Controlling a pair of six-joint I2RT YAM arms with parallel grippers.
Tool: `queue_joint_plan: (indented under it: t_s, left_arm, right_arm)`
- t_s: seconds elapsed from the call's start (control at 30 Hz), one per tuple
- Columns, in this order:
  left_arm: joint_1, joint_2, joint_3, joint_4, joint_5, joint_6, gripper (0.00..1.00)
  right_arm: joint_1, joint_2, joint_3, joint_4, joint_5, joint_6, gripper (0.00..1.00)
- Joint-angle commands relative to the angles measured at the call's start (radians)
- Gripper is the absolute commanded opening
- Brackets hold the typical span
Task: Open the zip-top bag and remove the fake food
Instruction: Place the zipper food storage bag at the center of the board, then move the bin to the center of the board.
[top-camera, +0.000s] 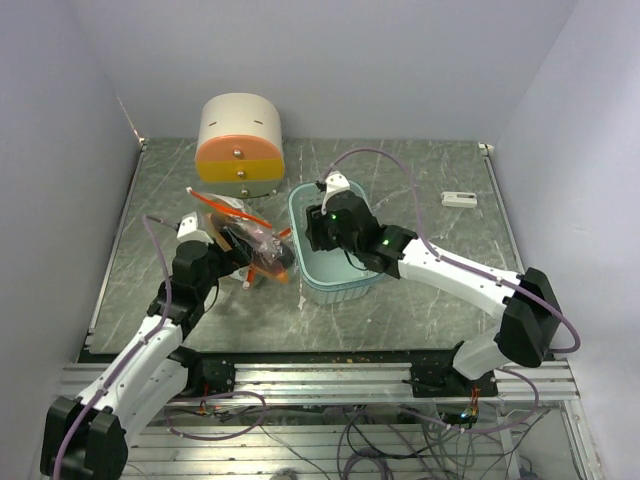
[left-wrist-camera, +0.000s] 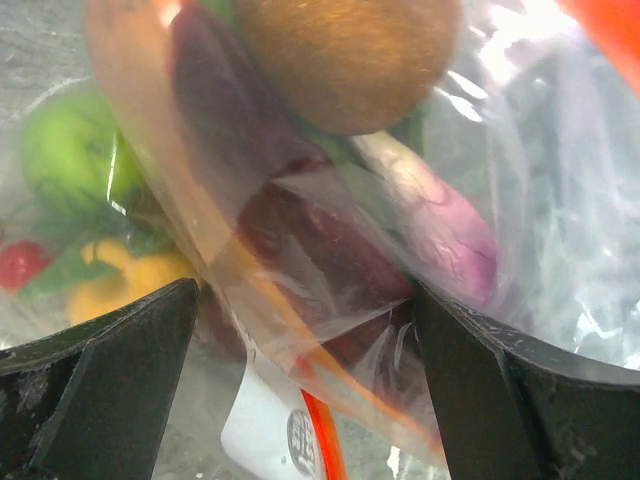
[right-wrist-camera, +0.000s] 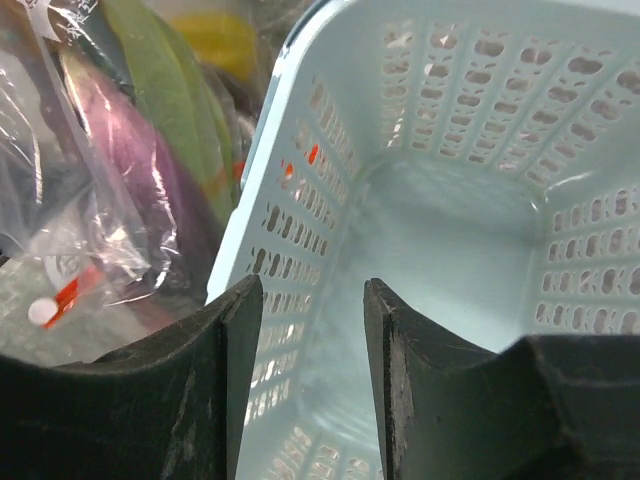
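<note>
The fake food (left-wrist-camera: 320, 250) is all inside the clear zip-top bag (top-camera: 258, 248). Through the plastic one can see a brown round fruit (left-wrist-camera: 345, 60), a lime-green fruit (left-wrist-camera: 65, 150), a yellow piece (left-wrist-camera: 130, 275) and a purple-and-white vegetable (left-wrist-camera: 440, 220), packed close together. The orange zip strip (top-camera: 228, 206) runs along the far side of the bag. I cannot tell if it is sealed.

The bag sits in front of the round cream-and-orange drawer box (top-camera: 240, 145) and just beside the left wall of a light blue perforated basket (top-camera: 340, 290).

The left gripper (left-wrist-camera: 305, 295) has its fingers spread wide, one on each side of the bag. The bulging plastic reaches the inner faces of the fingers, but it is not clear that they press on it. The right gripper (right-wrist-camera: 311, 290) hangs over the basket at its left wall. Its fingers stand partly apart and nothing is between them.

All this is on a grey-green table (top-camera: 400, 180) with a marbled pattern of pale veins. A small white object (top-camera: 460, 199) lies alone near the far right side. Plain pale walls (top-camera: 400, 70) close the table on the left, the back and the right. An aluminium rail (top-camera: 330, 375) with loose cables runs along the near edge, where the arms are bolted.
</note>
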Motion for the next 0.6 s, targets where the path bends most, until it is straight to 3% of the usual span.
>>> queue_joint_plan:
  t_s: [0.0,0.17,0.33,0.57]
  left_arm:
    - [0.004,0.063,0.028,-0.020,0.009,0.065,0.99]
    - [0.002,0.079,0.002,0.000,0.000,0.075,0.99]
    - [0.001,0.049,-0.019,-0.020,-0.029,0.107,0.99]
    - [0.001,0.011,-0.057,-0.026,-0.036,0.115,0.99]
  right_arm:
    - [0.013,-0.030,-0.023,0.065,0.003,0.024,0.45]
    - [0.037,-0.056,-0.075,0.119,0.010,0.037,0.46]
    - [0.057,0.002,-0.037,0.113,-0.007,0.018,0.62]
    - [0.073,0.122,0.046,0.045,0.055,-0.013,0.62]
